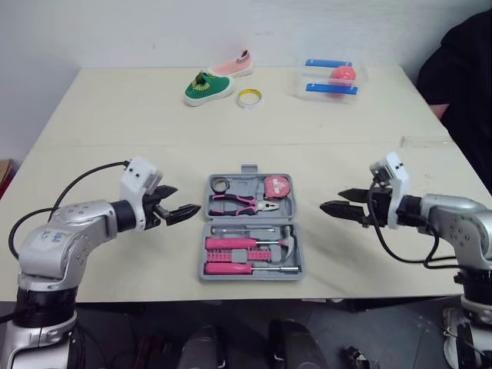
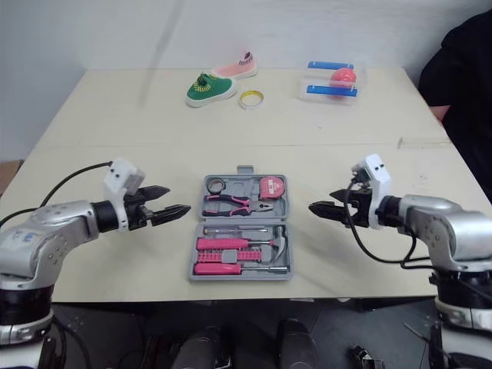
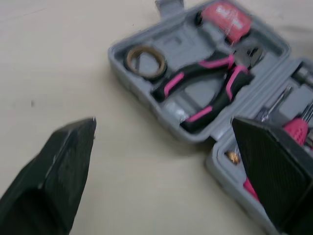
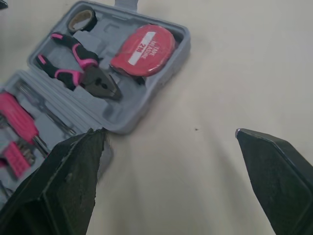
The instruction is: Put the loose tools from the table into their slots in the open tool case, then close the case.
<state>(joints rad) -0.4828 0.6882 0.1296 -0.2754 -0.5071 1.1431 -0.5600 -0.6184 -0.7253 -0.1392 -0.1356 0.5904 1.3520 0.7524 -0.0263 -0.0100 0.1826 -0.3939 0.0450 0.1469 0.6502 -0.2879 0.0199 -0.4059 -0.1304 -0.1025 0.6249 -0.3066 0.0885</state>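
The grey tool case (image 1: 247,184) lies open at the table's near middle. Its far half holds pink-handled pliers (image 1: 244,203), a red tape measure (image 1: 277,185) and a small tape roll (image 1: 220,184). In the near half lie pink screwdrivers (image 1: 231,244) and a hammer (image 1: 286,244). My left gripper (image 1: 187,200) hovers just left of the case, open and holding nothing. To the right of the case, a short gap away, my right gripper (image 1: 331,199) is open and holds nothing. Both point inward at the case.
At the far side lie a green shoe (image 1: 207,87), a pink shoe (image 1: 233,66), a yellow tape ring (image 1: 248,97) and a clear box (image 1: 332,79) holding a pink ball. A person in black (image 1: 461,84) sits at the far right.
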